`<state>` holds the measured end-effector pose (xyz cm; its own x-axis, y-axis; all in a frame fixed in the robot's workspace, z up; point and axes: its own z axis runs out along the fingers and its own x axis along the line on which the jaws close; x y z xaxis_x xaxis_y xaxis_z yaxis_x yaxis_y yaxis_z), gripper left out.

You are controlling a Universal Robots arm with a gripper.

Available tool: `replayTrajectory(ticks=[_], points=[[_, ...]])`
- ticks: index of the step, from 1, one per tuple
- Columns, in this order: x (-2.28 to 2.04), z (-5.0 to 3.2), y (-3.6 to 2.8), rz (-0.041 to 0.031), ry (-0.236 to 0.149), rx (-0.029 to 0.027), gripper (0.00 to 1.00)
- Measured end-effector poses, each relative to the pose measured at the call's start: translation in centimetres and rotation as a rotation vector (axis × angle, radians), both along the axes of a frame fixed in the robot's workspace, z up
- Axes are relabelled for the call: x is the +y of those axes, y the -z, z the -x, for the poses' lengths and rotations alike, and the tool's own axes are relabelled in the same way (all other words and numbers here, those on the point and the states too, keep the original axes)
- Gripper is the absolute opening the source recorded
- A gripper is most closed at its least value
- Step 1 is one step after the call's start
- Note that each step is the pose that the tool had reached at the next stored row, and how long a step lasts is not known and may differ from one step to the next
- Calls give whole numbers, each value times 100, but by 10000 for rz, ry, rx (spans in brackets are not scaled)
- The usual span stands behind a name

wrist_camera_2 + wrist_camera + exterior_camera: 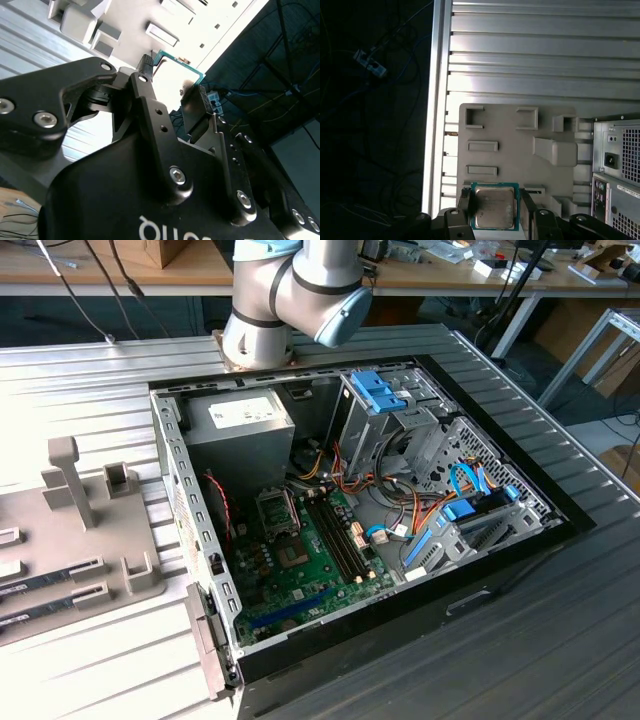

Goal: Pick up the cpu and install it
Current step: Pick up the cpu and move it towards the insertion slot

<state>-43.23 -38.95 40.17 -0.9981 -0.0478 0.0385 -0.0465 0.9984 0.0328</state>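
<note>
You will find the gripper (495,212) clamped on the cpu (493,208). In both wrist views the two black fingers (466,204) press against opposite edges of the chip, parted no wider than the chip itself. The cpu's green rim and dull silver lid face the first wrist view. In the second wrist view the cpu (176,64) sits between the fingertips of the gripper (170,82), its face washed out by glare. The chip is held clear of any surface, with the grey fixture plate (520,145) and the ribbed tabletop (540,60) behind it and the rear of the computer case (617,165) to one side. In the exterior view, the arm (290,290) stands at the far edge of the open computer case (190,540), whose motherboard (310,560) lies exposed.
</note>
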Motion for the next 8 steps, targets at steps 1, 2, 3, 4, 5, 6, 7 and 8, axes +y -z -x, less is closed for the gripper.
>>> replayTrajectory(ticks=[1,2,3,4,5,6,7,8], points=[[0,-3,0,0,0,0,47],[0,-8,0,0,0,0,47],[0,-15,0,0,0,0,47],[0,-22,0,0,0,1,47],[0,-25,0,0,0,0,47],[0,-32,0,0,0,0,47],[0,-35,0,0,0,0,47],[0,-36,0,0,0,0,47]])
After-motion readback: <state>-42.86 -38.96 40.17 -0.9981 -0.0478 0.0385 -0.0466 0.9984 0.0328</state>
